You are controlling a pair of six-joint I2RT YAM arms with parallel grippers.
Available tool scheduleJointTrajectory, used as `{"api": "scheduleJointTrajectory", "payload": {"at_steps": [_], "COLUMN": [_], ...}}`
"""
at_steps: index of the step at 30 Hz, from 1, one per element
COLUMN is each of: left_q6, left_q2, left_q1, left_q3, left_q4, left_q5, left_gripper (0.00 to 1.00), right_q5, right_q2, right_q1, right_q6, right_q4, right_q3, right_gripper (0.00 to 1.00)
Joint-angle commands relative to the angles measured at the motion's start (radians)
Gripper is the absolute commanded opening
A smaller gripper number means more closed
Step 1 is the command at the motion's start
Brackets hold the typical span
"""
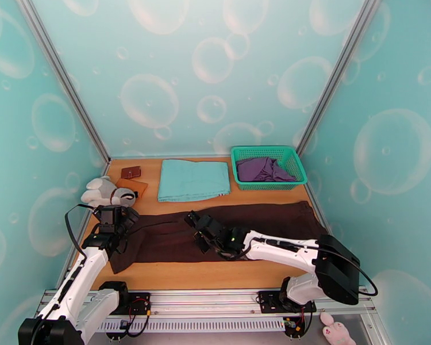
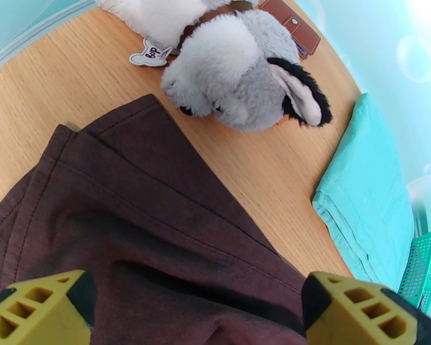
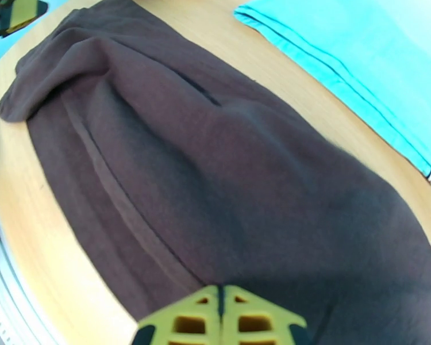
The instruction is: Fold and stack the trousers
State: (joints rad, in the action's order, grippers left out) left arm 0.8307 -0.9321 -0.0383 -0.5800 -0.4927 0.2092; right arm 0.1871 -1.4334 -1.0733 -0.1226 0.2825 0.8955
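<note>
Top external, table: a light wooden tabletop (image 1: 204, 276) carries everything.
Trousers: long dark brown soft-cloth trousers (image 1: 284, 221) lie flat along the near half, running from the left edge to the right edge, seemingly doubled leg over leg.
Teal cloth: a folded light teal cloth (image 1: 192, 179) sits mid far edge.
Right gripper: the right gripper (image 3: 221, 300) is over the trousers' middle with its fingers pressed together and nothing visible between them.
Left gripper: the left gripper (image 2: 198, 300) is spread wide above the trousers' left end.
Progress: early, I'd say. The crosswise folds and the stacking remain.
</note>
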Motion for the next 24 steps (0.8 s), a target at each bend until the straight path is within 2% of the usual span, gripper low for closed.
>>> {"api": "scheduleJointTrajectory", "payload": {"at_steps": [1, 6, 11, 16, 19, 21, 22, 24], "left_q6": [-0.021, -0.028, -0.044, -0.051, -0.086, -0.155, -0.18, -0.203], "left_q2": [0.007, 0.009, 0.036, 0.048, 0.003, -0.027, -0.034, -0.029], "left_q1": [0.006, 0.006, 0.005, 0.004, -0.014, -0.086, -0.164, -0.363], "left_q3": [0.007, 0.011, 0.033, 0.042, 0.034, 0.016, 0.003, -0.022], "left_q4": [0.028, 0.038, 0.074, 0.089, 0.119, 0.146, 0.149, 0.141], "left_q5": [0.021, 0.015, 0.01, 0.017, -0.068, -0.18, -0.201, -0.17], "left_gripper": [0.99, 0.99, 0.99, 0.99, 0.99, 0.99, 0.99, 0.99], "right_q5": [0.019, 0.078, 0.162, 0.183, 0.142, 0.129, 0.132, 0.141], "right_q2": [0.05, 0.067, 0.045, 0.161, 0.301, 0.398, 0.448, 0.549], "right_q1": [-0.059, -0.141, -0.141, -0.161, -0.157, -0.132, -0.103, -0.014], "right_q6": [-0.07, -0.179, -0.291, -0.372, -0.381, -0.389, -0.416, -0.505], "right_q4": [0.044, 0.007, -0.058, -0.061, -0.075, -0.054, -0.017, 0.073], "right_q3": [-0.001, -0.107, -0.227, -0.29, -0.326, -0.335, -0.333, -0.332], "right_gripper": [0.0, 0.0, 0.02, 0.22, 0.36, 0.39, 0.42, 0.45]}}
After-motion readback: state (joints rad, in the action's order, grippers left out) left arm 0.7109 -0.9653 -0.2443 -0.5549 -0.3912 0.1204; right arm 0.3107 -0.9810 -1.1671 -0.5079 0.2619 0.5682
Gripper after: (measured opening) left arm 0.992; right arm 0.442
